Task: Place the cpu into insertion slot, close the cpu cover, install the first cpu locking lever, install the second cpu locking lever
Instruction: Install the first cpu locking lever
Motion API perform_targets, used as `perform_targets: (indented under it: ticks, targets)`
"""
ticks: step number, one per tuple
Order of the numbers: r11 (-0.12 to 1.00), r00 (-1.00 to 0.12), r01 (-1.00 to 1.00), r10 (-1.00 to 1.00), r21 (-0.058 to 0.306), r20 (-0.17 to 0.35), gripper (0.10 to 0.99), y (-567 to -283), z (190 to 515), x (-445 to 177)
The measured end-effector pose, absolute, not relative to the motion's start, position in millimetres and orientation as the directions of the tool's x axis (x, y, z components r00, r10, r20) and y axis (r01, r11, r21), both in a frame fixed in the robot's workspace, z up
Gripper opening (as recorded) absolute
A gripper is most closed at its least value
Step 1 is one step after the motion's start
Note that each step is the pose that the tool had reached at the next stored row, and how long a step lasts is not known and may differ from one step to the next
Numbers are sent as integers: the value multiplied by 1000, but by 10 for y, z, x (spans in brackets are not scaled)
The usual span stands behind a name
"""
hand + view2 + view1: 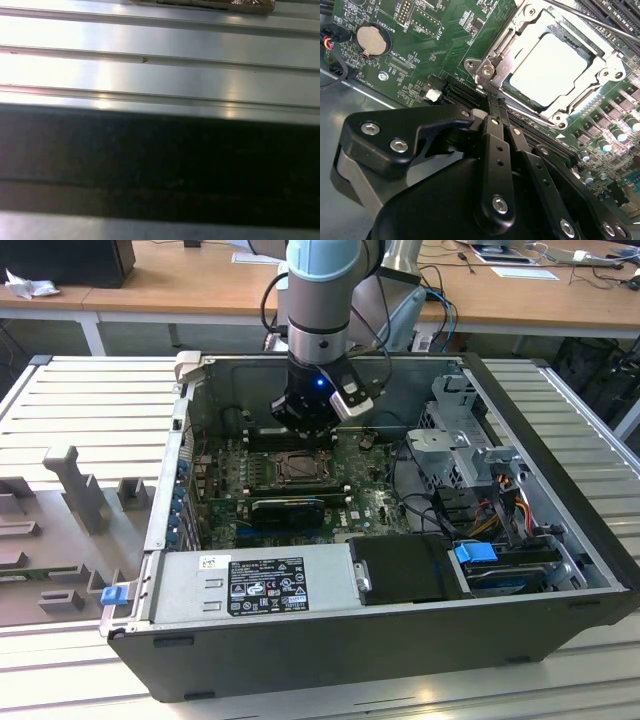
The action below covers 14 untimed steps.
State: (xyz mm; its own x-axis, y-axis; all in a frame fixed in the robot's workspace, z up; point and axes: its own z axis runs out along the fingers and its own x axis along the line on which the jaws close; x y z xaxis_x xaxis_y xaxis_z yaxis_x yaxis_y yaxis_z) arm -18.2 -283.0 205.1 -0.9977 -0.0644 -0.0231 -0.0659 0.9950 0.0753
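While the arm reaches down into the open computer case [560, 540], the gripper [300, 423] hangs just above the motherboard [370, 505], near the case's far wall and right over the far edge of the insertion slot [298, 468]. In the second wrist view the gripper [496, 102] has its black fingers [495, 145] drawn together to a narrow point with nothing between them; the tips sit just beside one corner of the socket frame, close to a corner screw. Contact with the frame cannot be told.

The cpu [547, 67] lies flat in the insertion slot [485, 67], pale face up. The cpu cover [580, 97] is down over it, its silvery frame ringing the chip and the chip showing through the central window. A thin metal lever rod [590, 20] runs along one side of the socket; whether it is latched cannot be told.

On the motherboard [420, 30] a round coin battery [371, 41] sits well apart from the socket, toward the board's corner. Long black slots [540, 142] run just beside the socket on the gripper's side.

In the exterior view the power supply [255, 585] fills the case's near edge, and a metal drive cage [465, 435] stands at the exterior view's right. The case rests on a ribbed aluminium table [90, 400]; the first wrist view has those ribs [160, 75] beyond a dark edge [160, 160].
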Motion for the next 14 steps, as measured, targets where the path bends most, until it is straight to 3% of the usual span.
perform_targets:
  ticks: [14]
  targets:
    - [996, -998, -66, -65, 65, -22, 106, -2830, 2036, -180]
